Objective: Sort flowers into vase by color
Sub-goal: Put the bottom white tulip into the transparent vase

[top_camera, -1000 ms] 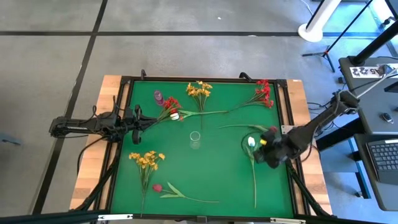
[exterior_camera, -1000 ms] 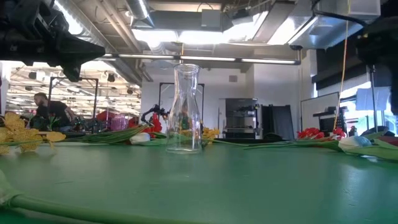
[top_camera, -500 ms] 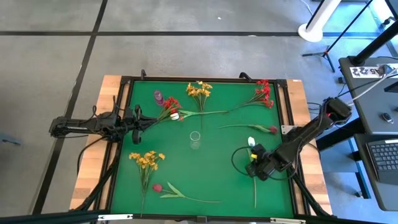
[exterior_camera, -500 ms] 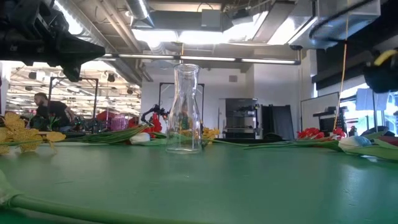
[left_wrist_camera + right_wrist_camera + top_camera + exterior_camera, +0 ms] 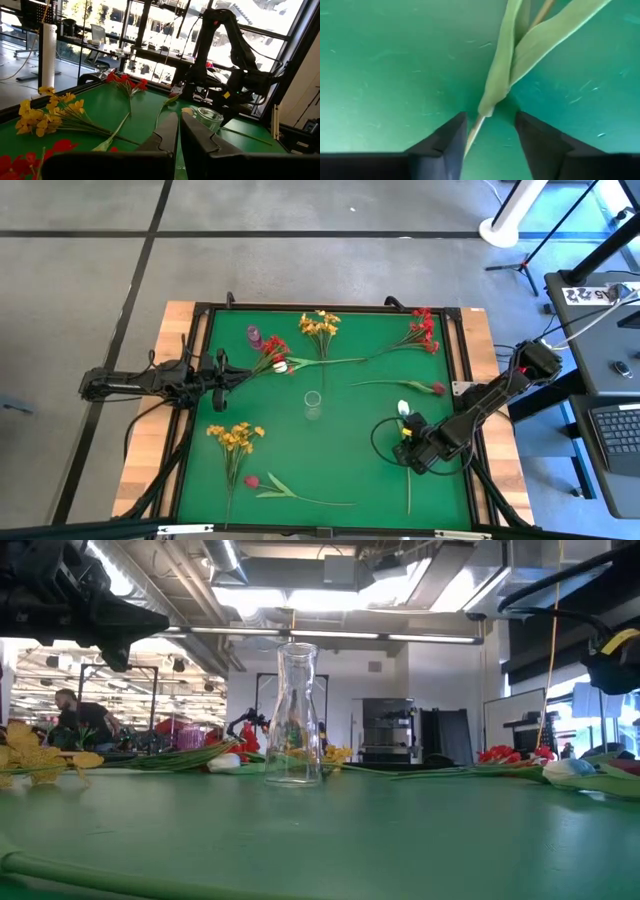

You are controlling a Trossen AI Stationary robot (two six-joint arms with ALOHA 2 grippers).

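Note:
A clear glass vase stands upright near the table's middle. A white-bud flower lies to its right, its green stem running toward the near edge. My right gripper points down over that stem, open. Its fingers stand on either side of the stem, just below the leaves. My left gripper waits shut and level at the table's left edge. Other flowers lie flat on the green mat.
Yellow clusters, red clusters, dark-red buds and a small purple object lie around the mat. A raised dark frame borders the table. People and equipment show in the room behind.
My right gripper has come down toward the mat and moved toward the near edge, from beside the white bud to a spot over its stem. The flowers have stayed where they lay.

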